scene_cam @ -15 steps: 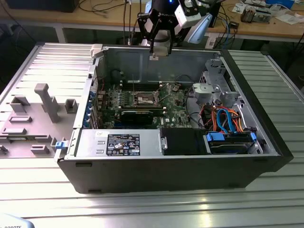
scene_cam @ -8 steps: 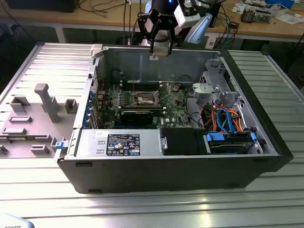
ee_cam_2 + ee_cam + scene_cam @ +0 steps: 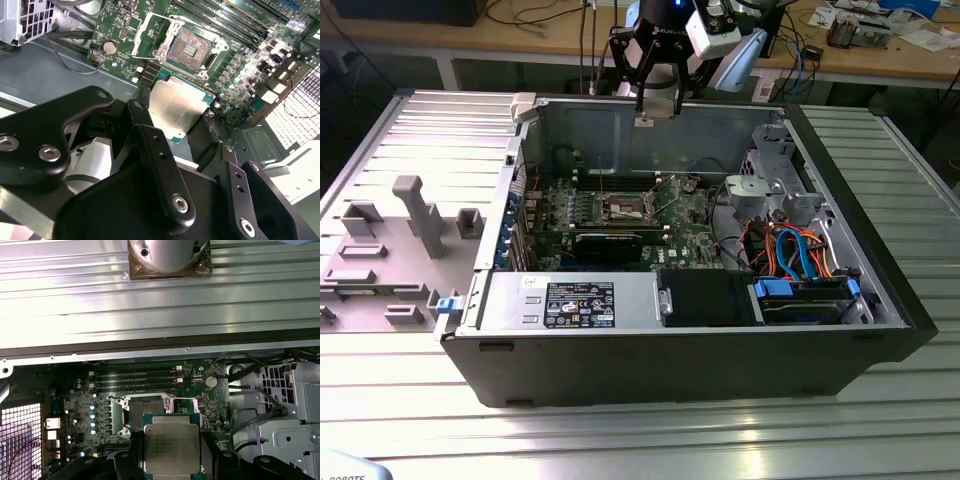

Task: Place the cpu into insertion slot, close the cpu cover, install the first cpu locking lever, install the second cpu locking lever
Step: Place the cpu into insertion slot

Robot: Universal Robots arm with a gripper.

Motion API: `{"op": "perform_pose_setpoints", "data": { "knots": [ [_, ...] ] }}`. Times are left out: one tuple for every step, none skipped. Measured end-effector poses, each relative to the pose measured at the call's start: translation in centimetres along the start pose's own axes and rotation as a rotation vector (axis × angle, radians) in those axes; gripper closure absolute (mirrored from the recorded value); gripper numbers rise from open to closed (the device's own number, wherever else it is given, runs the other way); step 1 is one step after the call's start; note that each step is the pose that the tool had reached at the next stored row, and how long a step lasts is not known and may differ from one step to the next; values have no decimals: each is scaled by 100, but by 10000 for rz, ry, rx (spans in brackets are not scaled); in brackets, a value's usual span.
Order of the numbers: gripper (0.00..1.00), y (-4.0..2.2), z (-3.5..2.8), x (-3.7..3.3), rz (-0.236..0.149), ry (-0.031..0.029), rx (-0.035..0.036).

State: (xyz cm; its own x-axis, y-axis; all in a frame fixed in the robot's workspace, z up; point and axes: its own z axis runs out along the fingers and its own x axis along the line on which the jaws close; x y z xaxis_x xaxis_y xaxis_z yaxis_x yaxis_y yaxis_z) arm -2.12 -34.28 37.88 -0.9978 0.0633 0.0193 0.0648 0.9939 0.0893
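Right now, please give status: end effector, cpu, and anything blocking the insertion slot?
End effector shut on cpu, above the motherboard. Insertion slot uncovered, pins showing, no chip in it. Nothing seen between cpu and slot.

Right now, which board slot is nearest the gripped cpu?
The square insertion slot, silver-rimmed and open, just past the cpu; the long black memory slots lie beyond.

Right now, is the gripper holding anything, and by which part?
Yes: the gripper holds the small flat silver-grey square cpu, with its fingers pressed against two opposite side edges.
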Motion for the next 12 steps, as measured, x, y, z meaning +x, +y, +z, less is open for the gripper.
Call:
{"op": "perform_pose_setpoints", "data": {
  "knots": [
    [46,0,0,0,0,0,0],
    [46,0,0,0,1,0,0],
    [46,0,0,0,0,0,0],
    [46,0,0,0,2,0,0],
    [46,0,0,0,6,0,1],
    [46,0,0,0,23,-2,0],
    [46,0,0,-1,73,-6,-1],
    [46,0,1,0,151,-13,-3],
    [46,0,0,0,182,-16,-3],
    [46,0,0,0,185,-17,-4],
    [46,0,1,0,205,-18,-4],
    [46,0,0,1,225,-20,-4]
  ]
}}
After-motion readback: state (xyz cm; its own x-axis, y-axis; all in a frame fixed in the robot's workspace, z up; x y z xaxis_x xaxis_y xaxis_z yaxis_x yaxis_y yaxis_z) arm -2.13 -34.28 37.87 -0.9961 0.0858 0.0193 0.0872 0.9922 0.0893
